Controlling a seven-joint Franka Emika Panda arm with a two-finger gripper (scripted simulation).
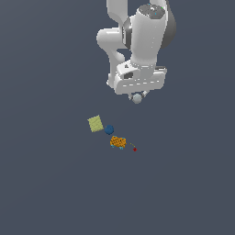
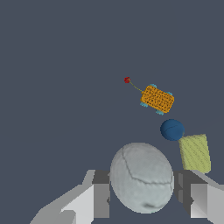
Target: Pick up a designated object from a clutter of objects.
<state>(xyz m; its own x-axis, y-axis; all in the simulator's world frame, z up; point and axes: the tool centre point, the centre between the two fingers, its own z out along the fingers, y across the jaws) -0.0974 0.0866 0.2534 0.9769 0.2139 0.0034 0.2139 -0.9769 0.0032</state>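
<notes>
Wrist view, grip: the gripper [image 2: 142, 192] is clamping the pale grey ball [image 2: 141, 177], one finger [image 2: 101, 197] pressing each side, so the jaws are standing only as far apart as the ball is wide.
Exterior view, grip: the gripper [image 1: 137, 97] is showing the pale grey ball [image 1: 137, 98] tucked at its tips, under the white hand of the arm [image 1: 140, 50].
Where the task's thing is sitting: in the fingers, apparently lifted off the floor [image 1: 46, 183] and apart from the other items.
Why it is being held this way: pads on opposite sides of a round body are, I judge, keeping it from rolling out; the contact is small, so a slip is the main risk.
Clutter left below: the yellow-green block [image 1: 95, 123], the dark blue ball [image 1: 109, 130] and the orange patterned block [image 1: 118, 142] are lying in a slanting row, each just beside the next; whether they are touching I cannot tell.
Red speck: the red speck [image 1: 135, 149] is lying near the orange patterned block, a thin line seeming to join them.
Why the clutter is lying so: nothing is gripping it; it looks undisturbed.
Containers: none is showing in either view; nothing is holding anything but the fingers.
Task progress: judged as the pick nearly or fully made.
</notes>
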